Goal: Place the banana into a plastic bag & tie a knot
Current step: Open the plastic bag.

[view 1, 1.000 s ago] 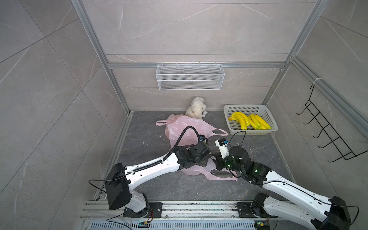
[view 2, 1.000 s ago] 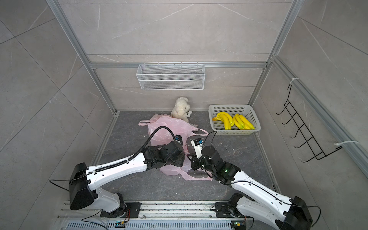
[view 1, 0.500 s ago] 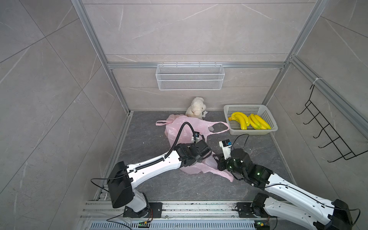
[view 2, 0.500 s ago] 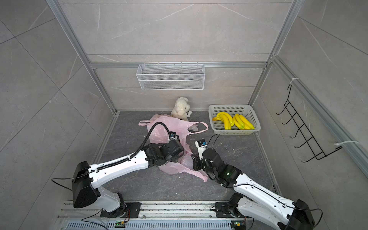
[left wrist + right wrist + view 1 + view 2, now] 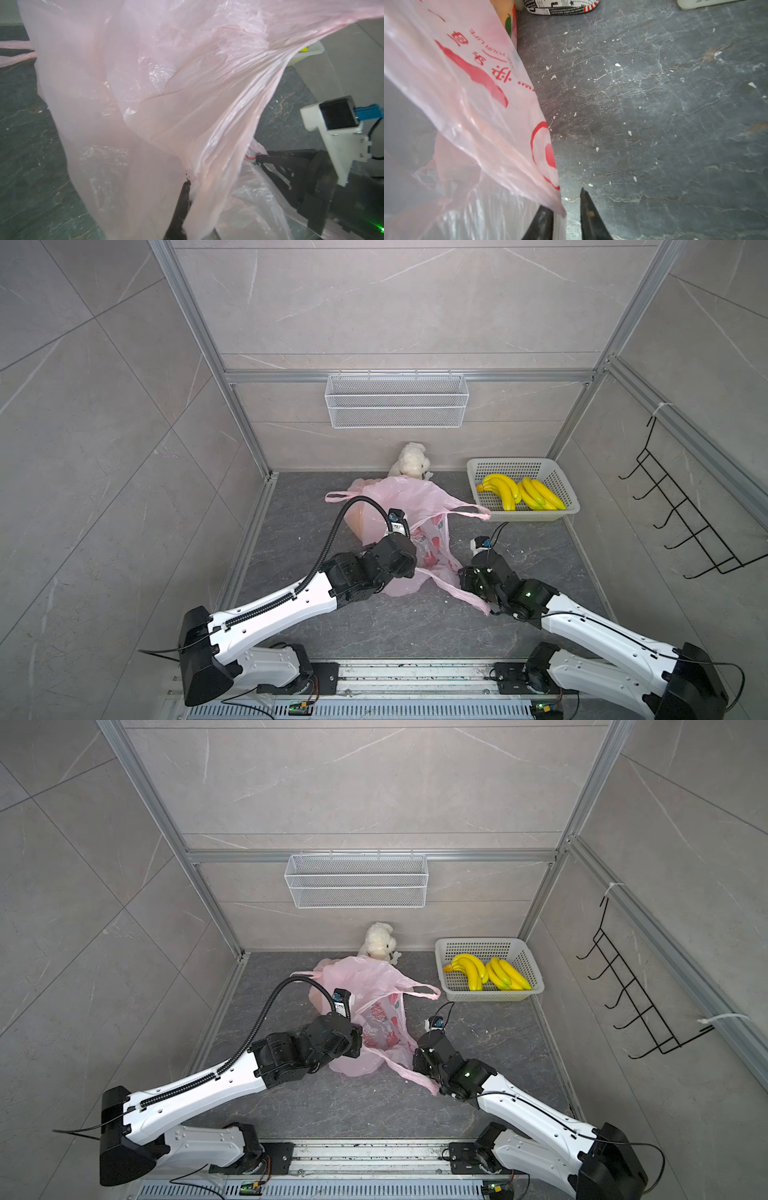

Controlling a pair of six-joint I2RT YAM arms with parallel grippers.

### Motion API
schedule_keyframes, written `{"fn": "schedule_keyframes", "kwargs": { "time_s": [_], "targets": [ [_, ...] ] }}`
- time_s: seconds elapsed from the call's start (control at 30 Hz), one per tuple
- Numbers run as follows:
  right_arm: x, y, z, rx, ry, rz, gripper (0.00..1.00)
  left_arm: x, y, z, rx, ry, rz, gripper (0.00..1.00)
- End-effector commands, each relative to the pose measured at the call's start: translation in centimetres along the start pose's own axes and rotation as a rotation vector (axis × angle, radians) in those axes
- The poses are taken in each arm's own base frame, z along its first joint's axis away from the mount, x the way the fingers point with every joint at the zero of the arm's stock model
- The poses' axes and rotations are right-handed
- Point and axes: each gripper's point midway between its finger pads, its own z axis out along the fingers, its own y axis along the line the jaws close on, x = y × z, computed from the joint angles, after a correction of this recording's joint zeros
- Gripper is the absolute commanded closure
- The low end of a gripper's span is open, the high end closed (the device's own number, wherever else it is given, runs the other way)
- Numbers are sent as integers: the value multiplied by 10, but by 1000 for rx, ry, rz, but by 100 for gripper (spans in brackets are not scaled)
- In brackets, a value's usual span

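The pink plastic bag lies crumpled mid-floor, one handle stretched toward the basket. The yellow bananas lie in the white basket at the back right, apart from both arms. My left gripper is shut on a fold of bag film; one finger shows and film covers the other. My right gripper is open at the bag's near right edge. Loose film drapes over one of its fingers, and the other is bare above the floor.
A white plush toy sits against the back wall behind the bag. A wire shelf hangs on that wall and a black hook rack on the right wall. White crumbs dot the grey floor.
My left jaws have closed on the bag film. My right jaws, shut before, have parted.
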Motion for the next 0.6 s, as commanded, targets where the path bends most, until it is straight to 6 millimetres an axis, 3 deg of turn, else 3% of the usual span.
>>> {"fn": "schedule_keyframes", "kwargs": {
  "time_s": [0.0, 0.1, 0.23, 0.47, 0.57],
  "targets": [
    [-12, 13, -20, -88, -46, -63, 43, -13, -16, 2, 40, -6, 34, 100],
    [-33, 15, -45, -81, -94, -123, 26, -10, -6, 8, -28, 30, 32, 100],
    [-57, 20, -82, -116, -171, -182, 10, -10, -2, 15, -58, 68, 22, 100],
    [-98, -2, -142, -23, -347, -189, 0, -9, -7, 25, -51, 105, 31, 100],
    [-117, -13, -152, 73, -393, -191, 0, -8, -11, 28, -38, 117, 35, 100]
  ]
}}
